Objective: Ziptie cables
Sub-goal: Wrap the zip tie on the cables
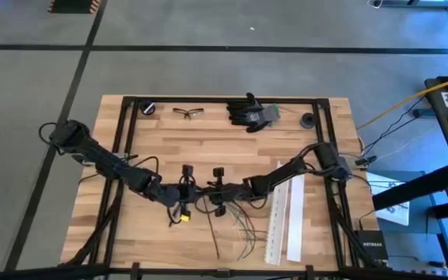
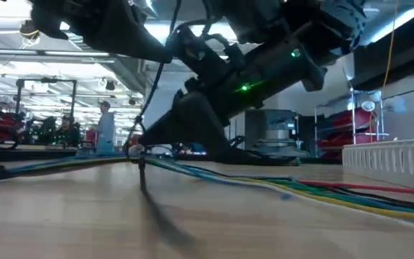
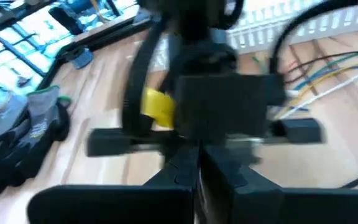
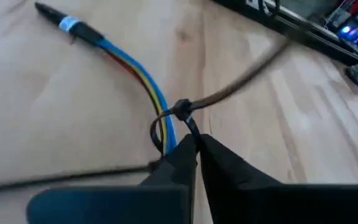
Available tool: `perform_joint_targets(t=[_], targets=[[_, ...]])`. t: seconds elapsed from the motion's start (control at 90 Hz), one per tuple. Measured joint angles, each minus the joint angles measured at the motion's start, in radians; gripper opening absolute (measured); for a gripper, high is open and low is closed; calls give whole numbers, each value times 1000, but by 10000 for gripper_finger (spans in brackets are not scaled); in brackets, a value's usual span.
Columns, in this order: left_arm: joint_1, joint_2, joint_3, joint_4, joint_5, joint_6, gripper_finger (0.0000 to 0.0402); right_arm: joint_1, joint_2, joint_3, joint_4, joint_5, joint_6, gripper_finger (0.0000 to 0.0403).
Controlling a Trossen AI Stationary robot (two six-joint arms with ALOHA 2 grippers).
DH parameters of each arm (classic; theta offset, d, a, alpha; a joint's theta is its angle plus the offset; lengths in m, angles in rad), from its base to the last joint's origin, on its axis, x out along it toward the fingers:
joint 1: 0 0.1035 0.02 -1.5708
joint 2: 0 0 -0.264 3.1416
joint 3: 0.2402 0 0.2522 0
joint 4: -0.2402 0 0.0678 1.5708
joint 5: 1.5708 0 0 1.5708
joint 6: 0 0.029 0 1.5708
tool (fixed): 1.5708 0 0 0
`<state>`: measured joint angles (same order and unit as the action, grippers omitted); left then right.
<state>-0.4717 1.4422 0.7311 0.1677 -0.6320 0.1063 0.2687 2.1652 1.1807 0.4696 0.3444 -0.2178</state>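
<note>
Cables [image 4: 143,78]: thin multi-colour wires (blue, yellow, red visible), bunched w/ a blue band near one end. A black ziptie [image 4: 180,109] loops round the bundle, its long tail running off across the wood. In high view the cables [image 1: 243,225] fan out on the table's near-centre, just left of two white strips, one perforated and one plain. No containers on the table [image 1: 208,140].

Right gripper [image 4: 196,144] sits at the bundle, fingers pinched narrow on the ziptie right by its head. Left gripper [image 3: 197,168] is at table centre facing the right arm, fingers closed together; whether they hold anything I can't tell, view is blurred.

Far edge: black gloves [image 1: 249,113], safety glasses [image 1: 187,112]. A yellow tag [image 1: 185,218] is fixed to the left gripper. Low view: cables [image 2: 322,193] run flat along the wood.
</note>
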Motion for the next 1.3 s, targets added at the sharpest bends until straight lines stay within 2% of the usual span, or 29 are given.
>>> perform_joint_targets(t=[0.2,0.5,0.678,0.856,0.911,1.044,1.2,1.3], targets=[[6,-72,0,-69,-72,40,0,14,50,47,-36,-13,-2,0],[75,-287,0,-468,-227,13,0,33,56,59,-53,18,-27,0],[163,-397,0,-657,-260,15,0,32,56,59,-53,12,-33,0],[227,-482,1,-690,-326,66,0,42,59,56,-70,-8,-38,0],[240,-507,1,-666,-307,77,0,42,59,56,-67,-7,-42,0],[236,-525,1,-602,-148,60,0,35,59,56,-57,0,-44,0],[205,-511,1,-596,-123,7,0,26,59,56,-52,12,-28,0],[191,-490,1,-593,-64,-28,0,26,58,56,-52,13,-5,1]])
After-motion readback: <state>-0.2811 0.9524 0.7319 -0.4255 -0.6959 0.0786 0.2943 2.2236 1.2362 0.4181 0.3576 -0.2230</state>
